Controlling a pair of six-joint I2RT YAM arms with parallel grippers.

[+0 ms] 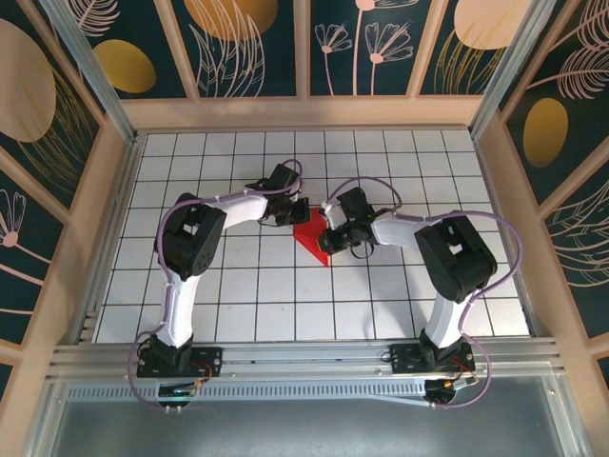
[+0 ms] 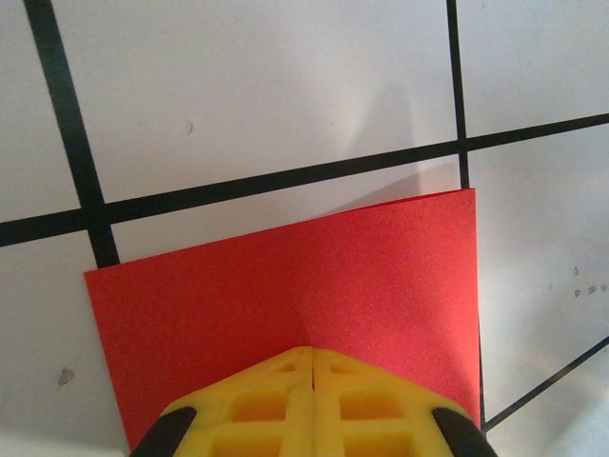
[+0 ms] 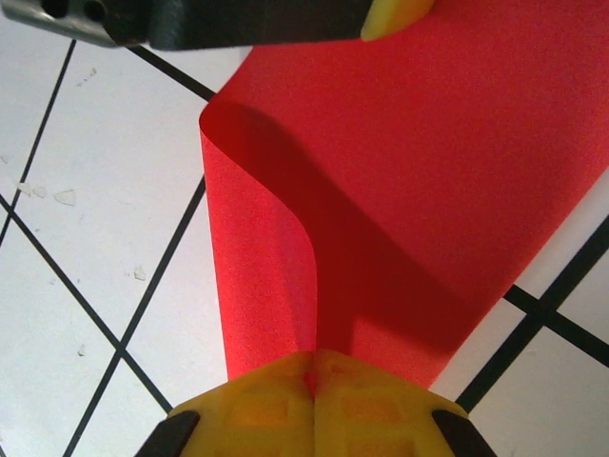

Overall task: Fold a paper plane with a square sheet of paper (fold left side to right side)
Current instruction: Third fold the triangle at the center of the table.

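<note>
Currently thin bright red square sheet of paper [image 1: 312, 236] on white gridded worktop [image 1: 238, 295] centre, one flap curled over; right tool [image 3: 312, 360] clamped on curled flap; left tool [image 2: 312, 354] closed, tips resting on sheet. Judged light, floppy, slippery, easily creased: best pinched at edges or corners

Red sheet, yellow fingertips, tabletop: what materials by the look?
Red sheet: thin matte paper; it bends in a soft curl without cracking. Left gripper's fingertips: probably moulded or printed plastic, matte yellow, with open lattice pockets. Tabletop: smooth white board, possibly laminate, with black grid lines, faint scuffs and specks.
</note>
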